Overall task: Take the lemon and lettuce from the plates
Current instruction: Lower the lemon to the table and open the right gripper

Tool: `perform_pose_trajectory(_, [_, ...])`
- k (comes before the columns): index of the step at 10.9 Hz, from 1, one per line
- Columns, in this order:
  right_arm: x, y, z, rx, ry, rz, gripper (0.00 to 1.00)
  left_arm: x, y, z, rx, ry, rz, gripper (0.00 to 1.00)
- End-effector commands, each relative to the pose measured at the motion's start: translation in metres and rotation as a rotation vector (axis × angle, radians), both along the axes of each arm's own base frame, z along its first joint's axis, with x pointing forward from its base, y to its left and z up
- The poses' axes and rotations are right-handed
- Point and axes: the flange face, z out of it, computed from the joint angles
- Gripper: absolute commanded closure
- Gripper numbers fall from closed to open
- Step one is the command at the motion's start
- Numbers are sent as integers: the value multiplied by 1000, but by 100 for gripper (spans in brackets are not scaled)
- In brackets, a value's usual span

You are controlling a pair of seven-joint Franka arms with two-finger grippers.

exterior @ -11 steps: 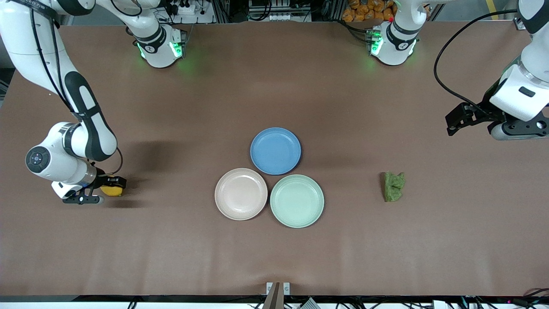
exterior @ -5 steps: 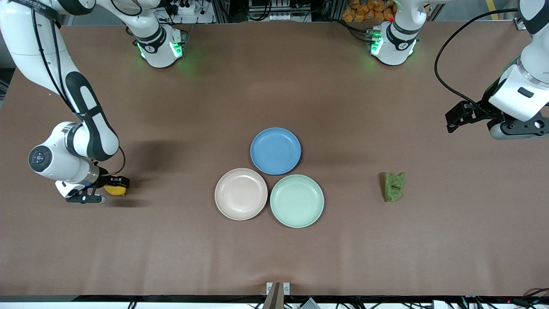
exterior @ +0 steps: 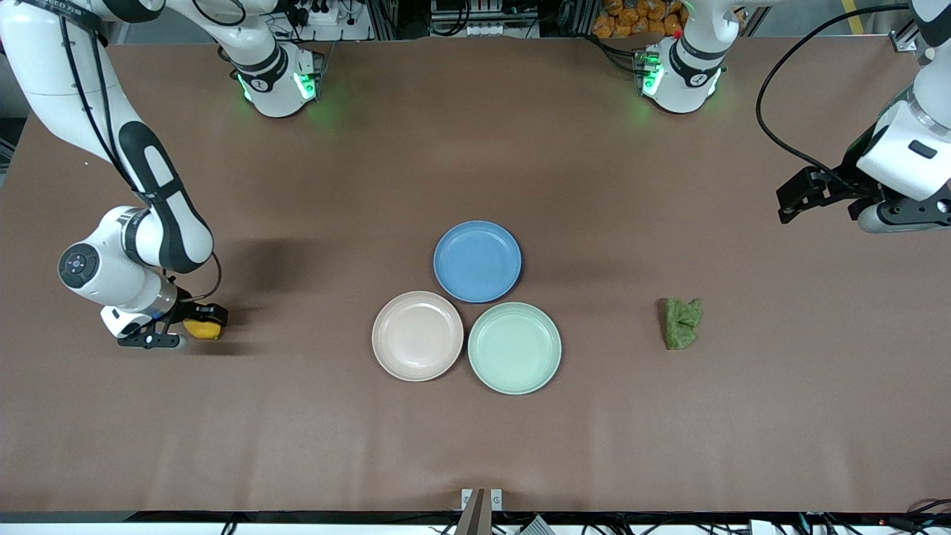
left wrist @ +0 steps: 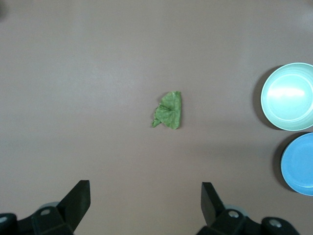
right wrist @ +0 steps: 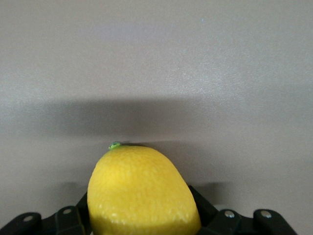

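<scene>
My right gripper (exterior: 202,327) is shut on the yellow lemon (exterior: 203,328), holding it low over the bare table at the right arm's end. In the right wrist view the lemon (right wrist: 142,191) fills the space between the jaws. The green lettuce (exterior: 682,322) lies on the bare table toward the left arm's end, off the plates. My left gripper (exterior: 796,199) is open and empty, up in the air over the table at the left arm's end. Its wrist view shows the lettuce (left wrist: 168,111) ahead of the open gripper (left wrist: 144,188). The beige-pink plate (exterior: 417,336) and the mint plate (exterior: 514,348) are empty.
An empty blue plate (exterior: 477,261) touches both other plates, farther from the front camera. The left wrist view also shows the mint plate (left wrist: 288,96) and the blue plate (left wrist: 298,164). Brown table surface lies around all of them.
My right gripper has shifted a little toward the plates with the lemon in it. My left gripper has drifted slightly away from the lettuce.
</scene>
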Motion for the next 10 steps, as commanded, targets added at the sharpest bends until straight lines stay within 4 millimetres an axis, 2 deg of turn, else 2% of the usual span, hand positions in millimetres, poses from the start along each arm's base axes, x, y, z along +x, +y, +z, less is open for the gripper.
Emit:
perform_pose_trajectory(1, [-8,6,-1,13,6,-13,0,-9,4,7,-21,11,1,0])
perform_pose_trajectory(4, [2,11,9,14,-4,-1,0,-8,4,6,-21,12,-1,0])
perform_pose_trajectory(7, [22,6,40,52,105,1,0,-11,3,12,-25,2,-10,0])
perform_pose_trajectory(10, [35,6,62,61,116,10,0,-7,4,16,-69,-32,-4,0])
